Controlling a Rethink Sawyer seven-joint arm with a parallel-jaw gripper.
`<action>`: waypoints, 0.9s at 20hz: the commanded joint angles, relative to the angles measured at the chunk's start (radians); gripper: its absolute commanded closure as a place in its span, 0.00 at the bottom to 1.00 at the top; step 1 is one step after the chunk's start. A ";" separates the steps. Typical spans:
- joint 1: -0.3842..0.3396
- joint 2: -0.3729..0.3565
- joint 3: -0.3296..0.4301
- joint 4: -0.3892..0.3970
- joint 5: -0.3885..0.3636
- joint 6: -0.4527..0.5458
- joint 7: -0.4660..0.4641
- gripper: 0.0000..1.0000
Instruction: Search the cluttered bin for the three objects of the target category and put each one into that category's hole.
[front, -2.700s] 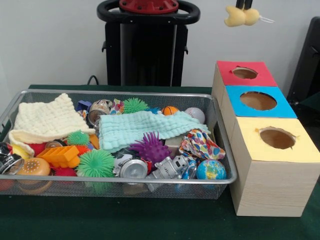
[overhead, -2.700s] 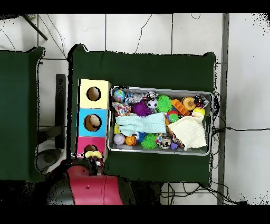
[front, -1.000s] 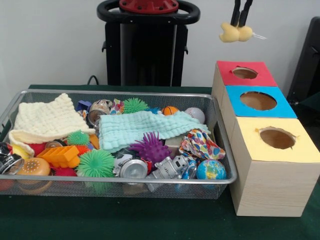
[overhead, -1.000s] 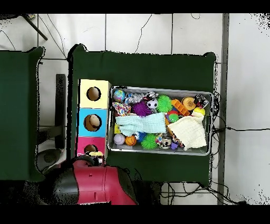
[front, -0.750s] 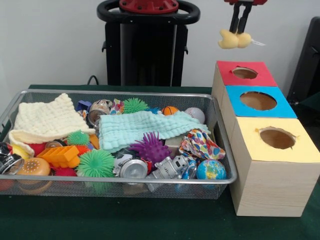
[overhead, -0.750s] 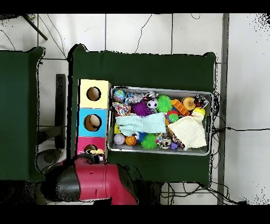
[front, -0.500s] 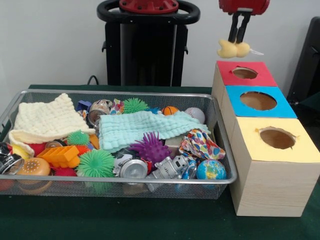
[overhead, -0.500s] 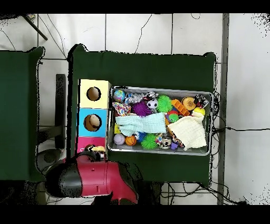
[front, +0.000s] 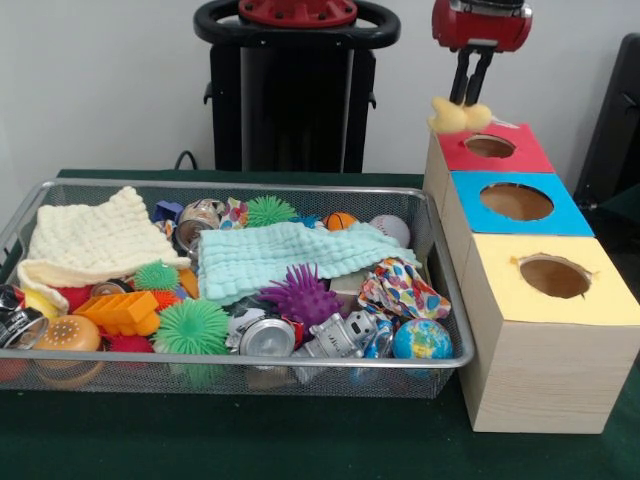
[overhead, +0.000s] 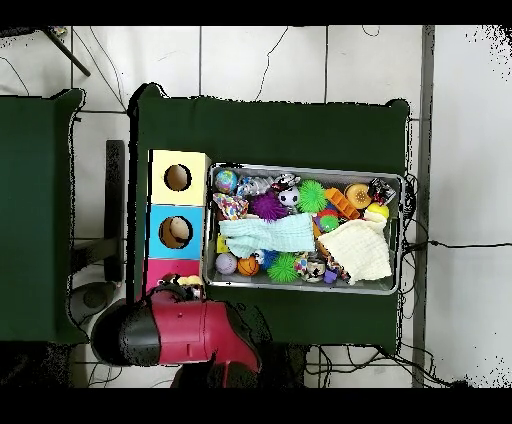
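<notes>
My gripper (front: 466, 100) hangs from the red wrist, shut on a pale yellow plush toy (front: 458, 116) with a small white tag. The toy sits just above the left rim of the red box (front: 525, 153), slightly left of its round hole (front: 489, 146). In the overhead view the red arm (overhead: 185, 330) covers most of the red box, and the toy (overhead: 190, 293) only peeks out at its edge. The wire bin (front: 250, 372) holds cloths, spiky balls, small balls, metal tins and toys.
Blue box (front: 565, 216) and yellow box (front: 610, 300) stand in a row in front of the red one, right of the bin. A light-blue cloth (front: 280, 255) and a cream cloth (front: 95, 240) cover part of the clutter. The black pedestal (front: 295, 90) stands behind the bin.
The gripper has come down with the yellow plush toy, from high above to just over the red box's left rim. The bin's contents have not moved.
</notes>
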 joint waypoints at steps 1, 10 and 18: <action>-0.009 0.066 0.009 0.045 0.028 -0.068 0.232 1.00; -0.003 0.073 0.013 0.055 0.032 -0.083 0.235 1.00; 0.040 0.088 0.004 0.043 0.044 -0.079 0.262 1.00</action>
